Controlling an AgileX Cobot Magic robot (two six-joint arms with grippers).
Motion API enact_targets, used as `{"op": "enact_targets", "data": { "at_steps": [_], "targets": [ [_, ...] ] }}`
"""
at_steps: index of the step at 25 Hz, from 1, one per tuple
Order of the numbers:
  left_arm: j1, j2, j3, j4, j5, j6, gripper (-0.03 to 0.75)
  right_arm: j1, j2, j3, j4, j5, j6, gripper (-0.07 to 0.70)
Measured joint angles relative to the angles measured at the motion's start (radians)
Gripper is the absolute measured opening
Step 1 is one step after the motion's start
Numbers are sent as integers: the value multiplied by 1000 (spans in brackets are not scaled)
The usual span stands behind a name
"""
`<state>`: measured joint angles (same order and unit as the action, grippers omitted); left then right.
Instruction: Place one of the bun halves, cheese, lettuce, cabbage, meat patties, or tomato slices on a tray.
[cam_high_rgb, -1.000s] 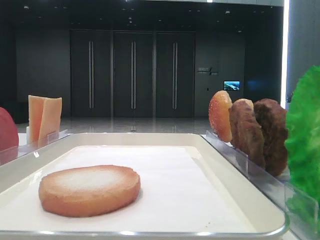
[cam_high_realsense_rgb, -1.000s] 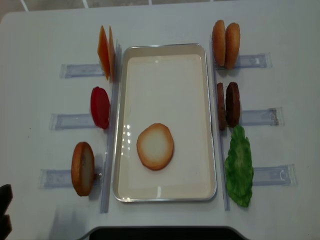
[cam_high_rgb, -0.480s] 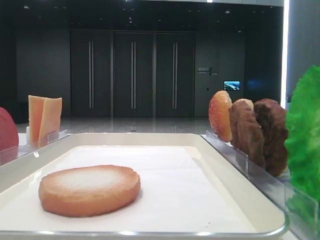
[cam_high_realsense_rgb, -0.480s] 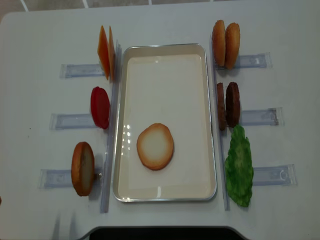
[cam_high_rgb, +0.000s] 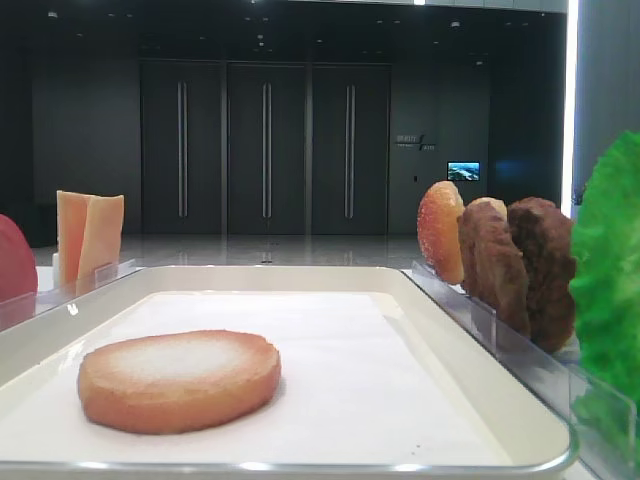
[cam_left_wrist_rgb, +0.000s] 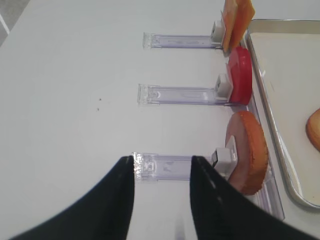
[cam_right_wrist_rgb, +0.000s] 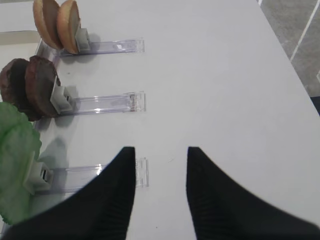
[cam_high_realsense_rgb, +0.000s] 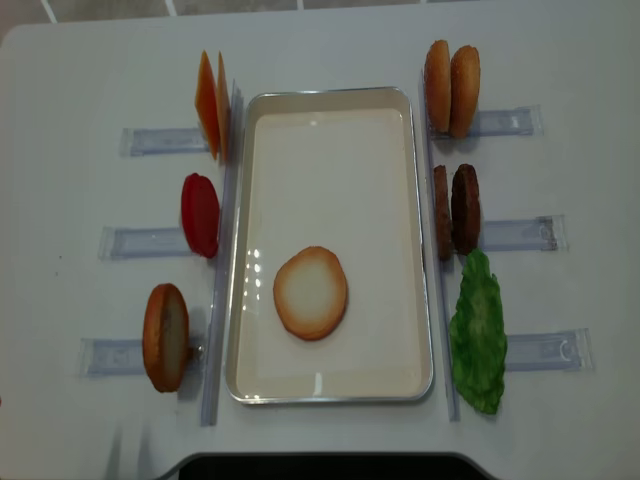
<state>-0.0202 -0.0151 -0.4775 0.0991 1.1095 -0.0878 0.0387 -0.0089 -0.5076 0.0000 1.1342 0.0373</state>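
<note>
While parted and holding nothing:
Left gripper (cam_left_wrist_rgb: 161, 167): two dark fingers apart, poised over the white table (cam_left_wrist_rgb: 75, 100), nothing between them; a clear holder rail (cam_left_wrist_rgb: 165, 167) seen through the gap.
Right gripper (cam_right_wrist_rgb: 161, 160): fingers likewise spread, nothing gripped, over bare table beside the end of the lettuce's clear rail (cam_right_wrist_rgb: 100, 176).
Near left gripper: upright bun half (cam_left_wrist_rgb: 247, 150) clipped in the nearest holder, just outside the tray's left rim.
Next rail out: red tomato slice (cam_left_wrist_rgb: 240, 75) standing on edge.
Farthest left rail: orange cheese slices (cam_left_wrist_rgb: 236, 17), upright, beside the tray corner.
Near right gripper: green lettuce (cam_right_wrist_rgb: 17, 160) at the inner end of its holder.
Next rail out: two dark meat patties (cam_right_wrist_rgb: 30, 85), side by side, upright.
Farthest right rail: two bun halves (cam_right_wrist_rgb: 57, 22), standing on edge.
Tray (cam_high_realsense_rgb: 330, 392): long, metal-rimmed, pale liner, in the middle of the table between the two rows of holders.
On tray: one bun half (cam_high_realsense_rgb: 311, 292) lying flat, cut face up, in the nearer half, apart from every rim.
</note>
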Motion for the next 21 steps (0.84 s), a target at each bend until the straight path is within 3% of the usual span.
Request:
{"op": "enact_targets", "data": {
  "at_steps": [21],
  "targets": [
    [0, 0, 0, 1, 0, 0, 283, 0, 0, 0, 0, 0, 0, 244]
  ]
}}
